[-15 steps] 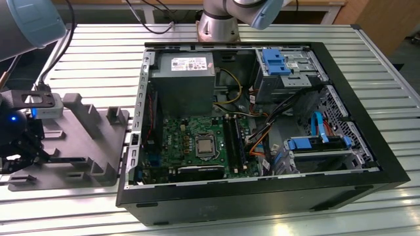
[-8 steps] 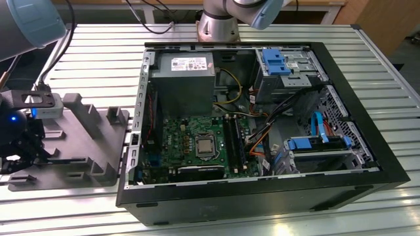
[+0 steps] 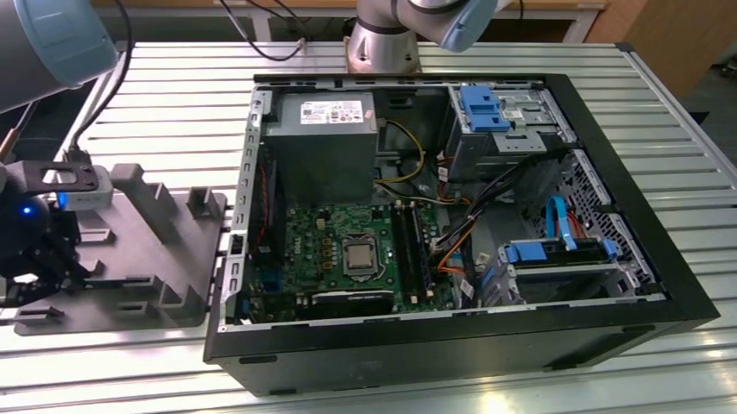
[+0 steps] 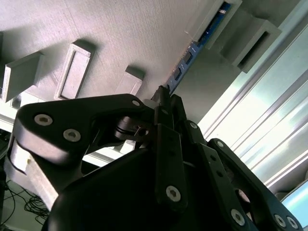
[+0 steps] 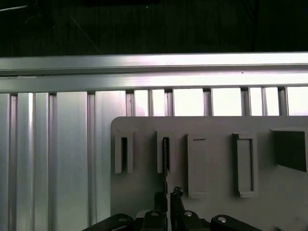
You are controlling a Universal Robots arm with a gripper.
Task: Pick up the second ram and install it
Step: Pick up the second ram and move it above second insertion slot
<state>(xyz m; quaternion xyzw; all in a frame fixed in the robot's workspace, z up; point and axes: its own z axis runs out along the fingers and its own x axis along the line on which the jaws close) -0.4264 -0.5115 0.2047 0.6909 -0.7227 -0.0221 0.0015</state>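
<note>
A counter (image 3: 173, 95) of ribbed silver aluminium slats is spread across the whole scene. Brown wooden furniture (image 3: 657, 34) is seen behind it, and loose black cables (image 3: 259, 34) are draped over its far edge. Much of the counter is taken up by a black metal computer case (image 3: 461, 345), laid on its side with the side panel off. A grey-blue robot arm (image 3: 47, 34) is seen at the exterior view's left. Below it, a flat grey plastic fixture (image 3: 150, 250) with upright slotted posts is laid on the counter, just beside the case.

Inside the case a grey box-shaped power supply (image 3: 317, 147) is mounted. Next to it a green motherboard (image 3: 317, 237) is fixed, with a square silver processor (image 3: 361, 254) and long black memory slots (image 3: 412, 250). Blue plastic drive brackets (image 3: 484, 108) are fitted towards the exterior view's right.

The black linkage tool (image 4: 162, 96) is held at the fixture, drawn narrow and slightly open around the near end of the second ram (image 4: 188, 54). This long, thin blue circuit-board stick is stood on edge in the fixture's slotted posts, well apart from the motherboard.

A white label (image 3: 331, 110) is stuck on the power supply; its print cannot be read.
</note>
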